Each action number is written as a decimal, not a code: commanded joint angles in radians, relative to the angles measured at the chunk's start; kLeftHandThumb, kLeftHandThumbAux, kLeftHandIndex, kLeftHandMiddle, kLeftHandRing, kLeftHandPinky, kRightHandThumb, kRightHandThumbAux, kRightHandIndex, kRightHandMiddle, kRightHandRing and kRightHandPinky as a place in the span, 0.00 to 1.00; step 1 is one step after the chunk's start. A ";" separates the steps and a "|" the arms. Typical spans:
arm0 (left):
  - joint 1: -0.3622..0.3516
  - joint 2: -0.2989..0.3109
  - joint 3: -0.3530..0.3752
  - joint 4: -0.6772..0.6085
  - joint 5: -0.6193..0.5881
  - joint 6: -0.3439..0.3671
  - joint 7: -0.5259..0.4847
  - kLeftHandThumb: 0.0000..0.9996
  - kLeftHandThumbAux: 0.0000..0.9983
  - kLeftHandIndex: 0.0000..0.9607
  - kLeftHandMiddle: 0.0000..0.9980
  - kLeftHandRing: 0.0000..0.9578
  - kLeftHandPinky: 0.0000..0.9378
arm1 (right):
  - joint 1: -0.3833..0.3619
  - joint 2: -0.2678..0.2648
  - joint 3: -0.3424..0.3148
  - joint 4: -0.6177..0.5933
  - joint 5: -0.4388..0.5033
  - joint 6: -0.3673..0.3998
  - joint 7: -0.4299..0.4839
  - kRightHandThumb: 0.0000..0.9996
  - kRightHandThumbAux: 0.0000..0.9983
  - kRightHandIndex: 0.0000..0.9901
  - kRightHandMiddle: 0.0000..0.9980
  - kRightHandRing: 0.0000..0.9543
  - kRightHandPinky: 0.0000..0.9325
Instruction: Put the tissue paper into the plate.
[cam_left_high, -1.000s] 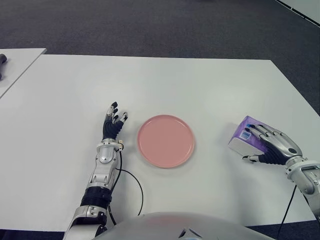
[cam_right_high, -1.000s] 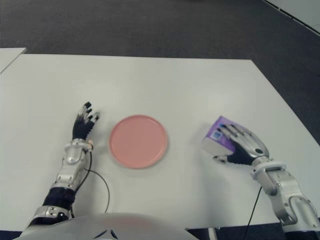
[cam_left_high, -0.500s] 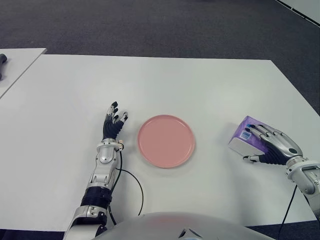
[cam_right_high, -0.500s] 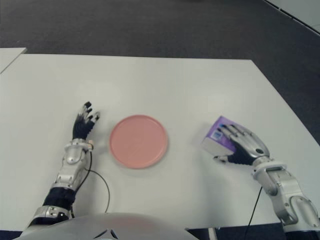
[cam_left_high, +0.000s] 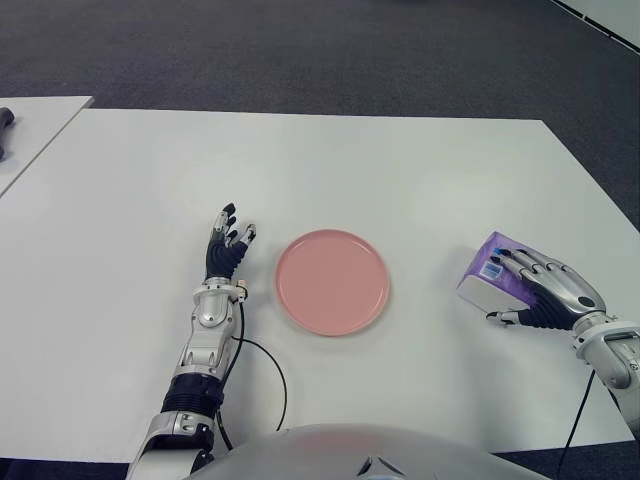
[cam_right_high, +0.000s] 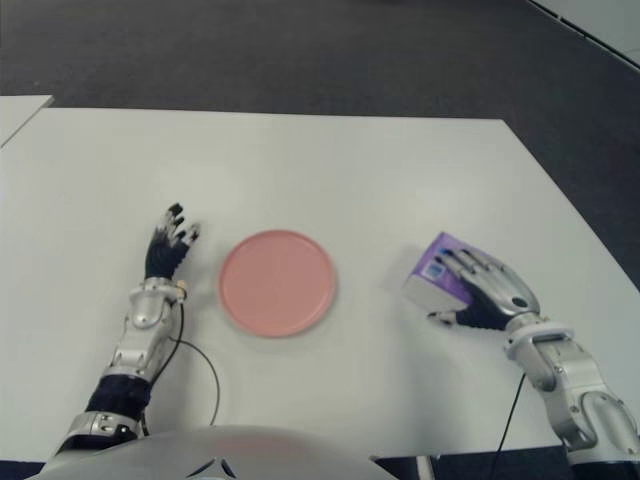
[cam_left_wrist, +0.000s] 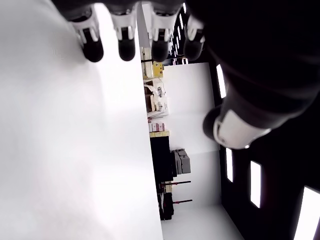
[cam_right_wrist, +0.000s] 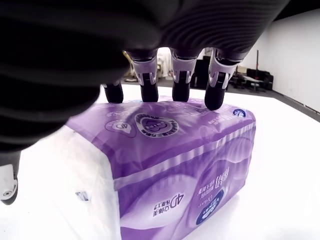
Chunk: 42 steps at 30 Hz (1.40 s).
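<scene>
Right of the plate (cam_left_high: 331, 281), the right hand (cam_left_high: 548, 287) covers the tissue pack (cam_left_high: 487, 275).

One plate (cam_left_high: 332, 281), one tissue pack (cam_left_high: 487, 275), two robot hands (cam_left_high: 545, 292).

Glossy film, matt plate, smooth white tabletop

The tissue paper pack (cam_right_wrist: 170, 170) wears shiny purple plastic film with a white end panel; the pink plate (cam_left_high: 331, 281) looks smooth and matt; the table (cam_left_high: 300, 170) is smooth matt white; the right hand (cam_left_high: 548, 288) has silvery metallic shells, the left hand (cam_left_high: 226, 246) dark rubbery fingers.
</scene>
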 joint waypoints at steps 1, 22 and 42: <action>0.017 -0.002 0.003 -0.005 -0.006 0.005 -0.012 0.00 0.67 0.00 0.00 0.00 0.00 | 0.014 -0.005 0.005 0.002 0.008 -0.006 0.012 0.05 0.45 0.00 0.00 0.00 0.00; 0.015 0.007 0.009 0.006 -0.015 -0.011 -0.023 0.00 0.68 0.00 0.00 0.00 0.00 | 0.014 0.003 0.010 -0.015 0.002 0.005 0.019 0.05 0.45 0.00 0.00 0.00 0.00; 0.016 0.004 0.013 0.004 -0.011 -0.009 -0.017 0.00 0.68 0.00 0.00 0.00 0.00 | 0.018 0.007 0.013 -0.027 -0.001 0.013 0.021 0.05 0.45 0.00 0.00 0.00 0.00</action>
